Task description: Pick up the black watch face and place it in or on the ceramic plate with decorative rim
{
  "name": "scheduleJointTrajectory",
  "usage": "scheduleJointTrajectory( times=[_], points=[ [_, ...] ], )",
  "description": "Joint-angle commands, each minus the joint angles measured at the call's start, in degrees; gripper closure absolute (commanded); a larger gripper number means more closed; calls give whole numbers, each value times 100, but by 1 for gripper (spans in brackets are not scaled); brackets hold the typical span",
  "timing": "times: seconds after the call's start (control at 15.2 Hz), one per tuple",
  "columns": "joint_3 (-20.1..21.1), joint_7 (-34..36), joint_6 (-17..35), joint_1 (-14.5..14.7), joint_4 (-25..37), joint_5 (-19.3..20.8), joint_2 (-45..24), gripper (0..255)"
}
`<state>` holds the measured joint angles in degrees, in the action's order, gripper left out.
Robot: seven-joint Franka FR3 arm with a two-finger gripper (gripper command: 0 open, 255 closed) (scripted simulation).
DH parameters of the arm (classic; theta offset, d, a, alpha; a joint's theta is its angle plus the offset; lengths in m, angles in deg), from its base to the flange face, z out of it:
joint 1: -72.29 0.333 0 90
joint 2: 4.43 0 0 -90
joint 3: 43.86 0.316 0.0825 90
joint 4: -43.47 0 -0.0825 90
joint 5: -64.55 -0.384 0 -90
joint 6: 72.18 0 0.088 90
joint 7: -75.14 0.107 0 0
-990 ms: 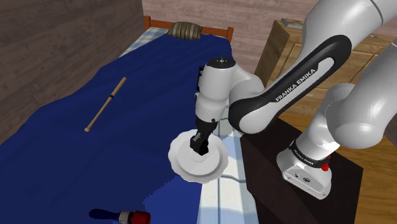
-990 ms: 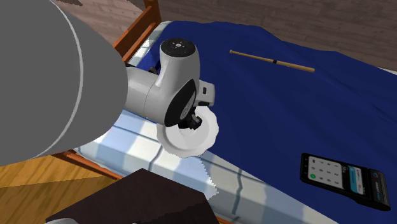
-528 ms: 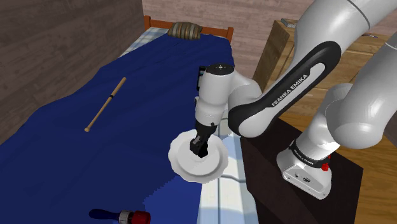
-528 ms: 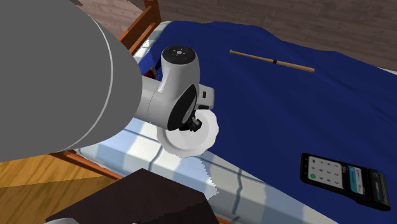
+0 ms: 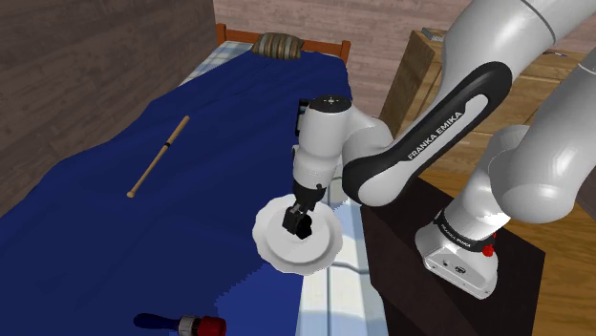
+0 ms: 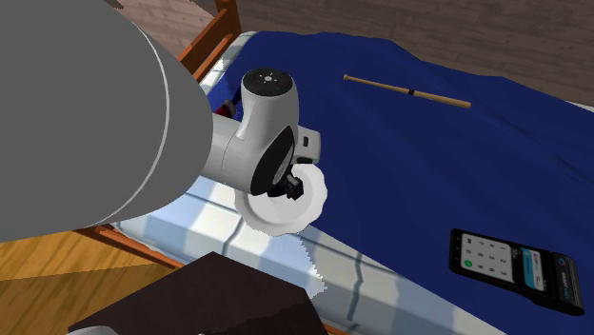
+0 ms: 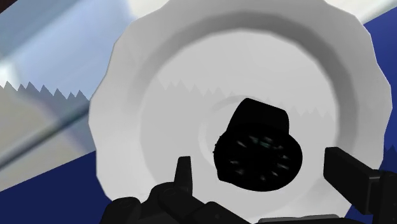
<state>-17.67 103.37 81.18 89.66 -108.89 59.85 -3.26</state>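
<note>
A black round watch face (image 7: 257, 153) lies in the middle of a white plate with a scalloped rim (image 7: 121, 102). The plate sits at the bed's near edge (image 5: 277, 256) (image 6: 271, 221). My gripper (image 7: 264, 175) hangs just above the plate's centre (image 5: 298, 222) (image 6: 291, 187). It is open: its two black fingers (image 7: 347, 170) stand on either side of the watch face with a gap on each side, touching nothing.
A dark blue blanket (image 5: 191, 210) covers the bed. A wooden stick (image 5: 158, 157) (image 6: 407, 90) lies far across it. A red and dark tool (image 5: 186, 326) lies at the shoulder view's lower left, and a dark phone-like device (image 6: 514, 266) in the second exterior view. My dark stand (image 5: 458, 286) is beside the bed.
The fingers have opened and let go of the watch face, which now rests in the plate. The arm had dipped slightly toward the plate before that.
</note>
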Motion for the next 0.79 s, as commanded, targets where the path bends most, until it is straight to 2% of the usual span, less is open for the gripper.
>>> scheduleJointTrajectory(
  times=[0.0,0.26,0.73],
  points=[
    [0,0,0,0,0,0,0,0],
    [-62,-384,-914,86,102,-524,862,0],
    [-70,-382,-913,93,102,-522,861,0]
  ],
)
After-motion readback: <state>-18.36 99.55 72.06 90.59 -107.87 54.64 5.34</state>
